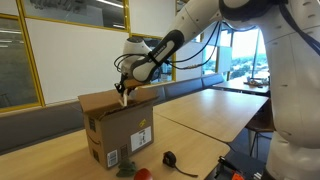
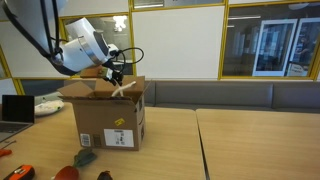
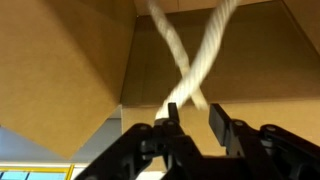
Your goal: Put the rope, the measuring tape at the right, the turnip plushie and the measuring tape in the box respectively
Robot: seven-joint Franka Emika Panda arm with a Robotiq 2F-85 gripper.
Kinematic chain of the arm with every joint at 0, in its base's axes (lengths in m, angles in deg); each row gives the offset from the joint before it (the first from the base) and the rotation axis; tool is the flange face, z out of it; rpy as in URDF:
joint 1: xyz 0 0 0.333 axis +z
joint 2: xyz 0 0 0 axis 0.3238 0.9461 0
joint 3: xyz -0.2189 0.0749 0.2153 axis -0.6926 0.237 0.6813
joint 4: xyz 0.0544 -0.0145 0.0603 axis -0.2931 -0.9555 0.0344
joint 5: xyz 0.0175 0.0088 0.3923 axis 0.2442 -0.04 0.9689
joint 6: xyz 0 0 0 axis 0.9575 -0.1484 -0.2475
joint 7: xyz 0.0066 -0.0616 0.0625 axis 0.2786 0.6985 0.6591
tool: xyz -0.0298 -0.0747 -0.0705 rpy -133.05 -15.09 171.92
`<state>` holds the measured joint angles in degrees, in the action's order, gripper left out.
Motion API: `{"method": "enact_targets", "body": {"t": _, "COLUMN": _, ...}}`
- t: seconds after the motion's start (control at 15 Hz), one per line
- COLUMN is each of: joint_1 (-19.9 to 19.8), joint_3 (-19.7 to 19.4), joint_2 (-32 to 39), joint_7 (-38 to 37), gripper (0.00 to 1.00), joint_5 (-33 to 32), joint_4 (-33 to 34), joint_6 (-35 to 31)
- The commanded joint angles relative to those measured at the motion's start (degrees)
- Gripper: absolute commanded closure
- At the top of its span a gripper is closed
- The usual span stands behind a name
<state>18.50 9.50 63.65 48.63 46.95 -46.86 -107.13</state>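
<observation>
Jaws stand apart, rope [image 3: 186, 70] crossing just beyond.

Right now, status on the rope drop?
Hand open above box. Rope dangling below it into box. Nothing blocking.

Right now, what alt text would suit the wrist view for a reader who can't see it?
A white rope crosses itself in an X just beyond the black gripper, whose jaws stand slightly apart at the bottom of the picture. Brown cardboard walls of the box fill the rest.
</observation>
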Motion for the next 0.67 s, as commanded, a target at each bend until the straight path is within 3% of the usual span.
{"method": "enact_targets", "body": {"t": 0.0, "joint_1": -0.64, "joint_3": 0.15, "joint_2": 4.87, "joint_7": 1.01, "gripper": 0.29, "joint_5": 1.84, "joint_4": 4.76, "joint_6": 0.84}}
{"method": "enact_targets", "body": {"t": 0.07, "joint_1": 4.24, "joint_3": -5.33, "joint_2": 4.95, "joint_7": 3.62, "gripper": 0.22, "joint_5": 5.83, "joint_4": 4.77, "joint_6": 0.33}}
{"method": "enact_targets", "body": {"t": 0.27, "joint_1": 6.79, "joint_3": -8.84, "joint_2": 5.35, "joint_7": 5.71, "gripper": 0.01, "joint_5": 10.34, "joint_4": 4.88, "joint_6": 1.18}}
{"method": "enact_targets", "body": {"t": 0.6, "joint_1": 11.25, "joint_3": -13.2, "joint_2": 0.66, "joint_7": 5.32, "gripper": 0.0, "joint_5": 11.88, "joint_4": 2.3, "joint_6": 7.07}}
